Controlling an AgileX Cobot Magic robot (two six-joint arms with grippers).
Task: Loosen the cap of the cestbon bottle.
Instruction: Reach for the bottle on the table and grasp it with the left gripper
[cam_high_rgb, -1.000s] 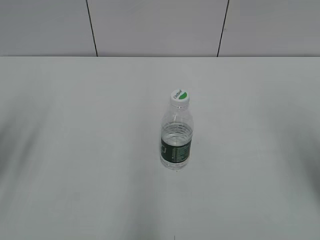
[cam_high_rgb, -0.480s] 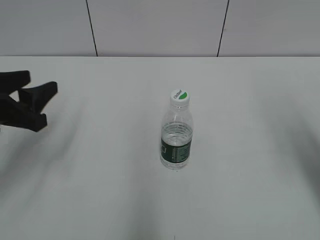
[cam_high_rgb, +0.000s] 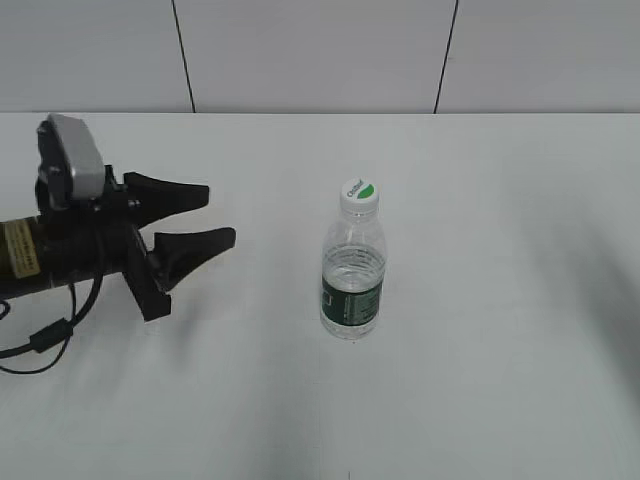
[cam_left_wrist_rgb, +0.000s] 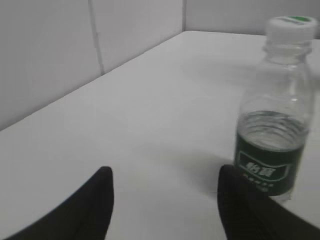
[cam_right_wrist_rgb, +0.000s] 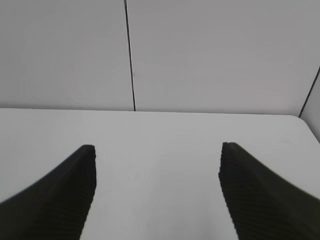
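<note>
The left end effector (cam_high_rgb: 215, 215) has advanced, spread and empty, toward the bottle (cam_high_rgb: 352, 268); judged light and thin-walled, grip its label band, not the cap (cam_high_rgb: 360, 192).

Cestbon bottle (cam_high_rgb: 352, 280) on table (cam_high_rgb: 500, 350) — left gripper (cam_high_rgb: 215, 216) leftward (apart).

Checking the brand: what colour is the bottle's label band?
Dark green with white print on the cestbon bottle, clearest in the left wrist view.

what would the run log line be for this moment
phase: approach | left pincer: open, apart from cestbon bottle | right pincer: open, empty | cap: on bottle | bottle: upright on table
</note>
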